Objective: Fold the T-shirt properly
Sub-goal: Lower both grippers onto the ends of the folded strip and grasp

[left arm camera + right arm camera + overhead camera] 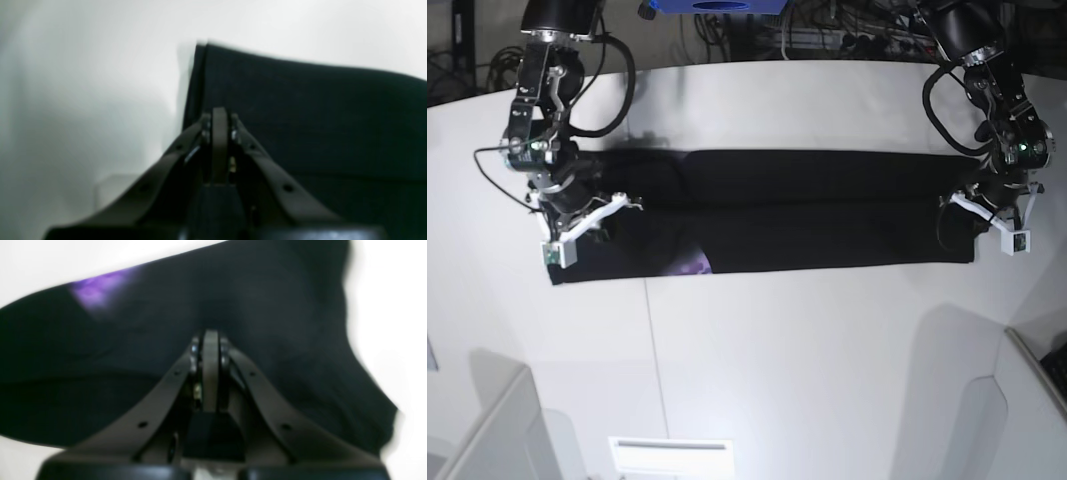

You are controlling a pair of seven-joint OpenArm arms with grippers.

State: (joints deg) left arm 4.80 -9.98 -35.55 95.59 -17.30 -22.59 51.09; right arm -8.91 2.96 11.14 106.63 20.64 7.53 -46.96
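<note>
- While clamped shut at each end of the T-shirt [807, 215] on the desk [827, 340], left jaws [219, 115] and right jaws [210, 336].
- Could skew the fold if raised unevenly.

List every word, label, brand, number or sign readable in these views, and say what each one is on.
None can be read.
T-shirt: a purple patch of print shows at its lower edge in the base view and in the right wrist view, too blurred to give letters.
Blue thing at the far edge of the table: no text can be made out.
</note>
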